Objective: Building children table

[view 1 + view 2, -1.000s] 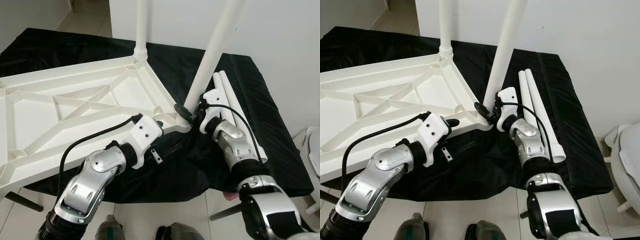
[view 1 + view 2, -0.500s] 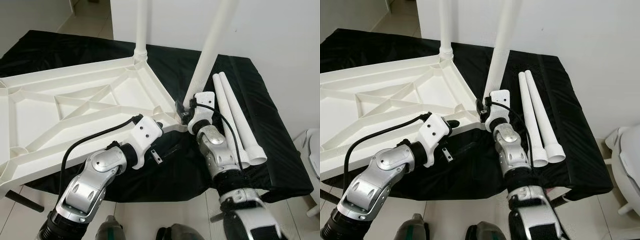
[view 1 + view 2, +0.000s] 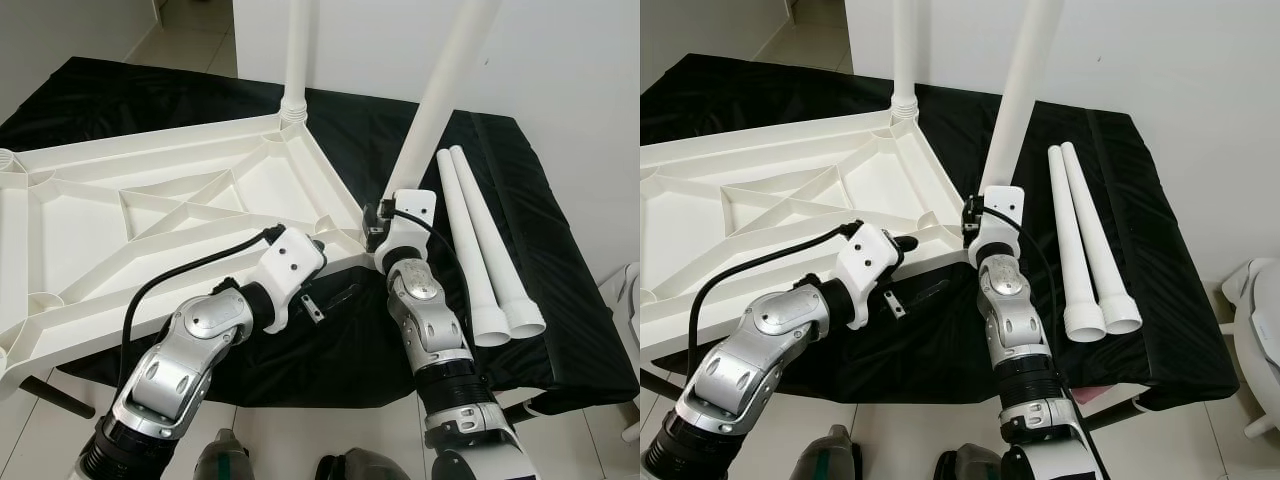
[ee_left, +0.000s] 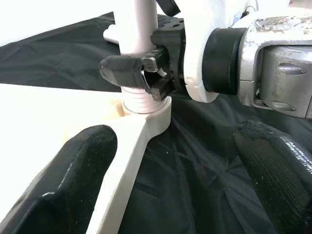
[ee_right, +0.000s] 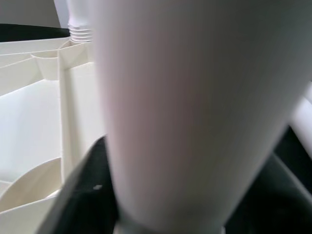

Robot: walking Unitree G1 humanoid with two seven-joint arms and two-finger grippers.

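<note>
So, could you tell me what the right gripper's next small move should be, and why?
Probably twist the leg further into its corner socket: the right gripper clamps the leg just above exposed threads, the leg stands tilted, and the left gripper sits open by the tabletop edge.

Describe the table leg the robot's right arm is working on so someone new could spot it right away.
Find the upturned white tabletop on the black cloth. At its near right corner a white leg leans, with the right gripper shut on its threaded base. Unlike the upright far leg and the two loose legs lying flat, it tilts.
</note>
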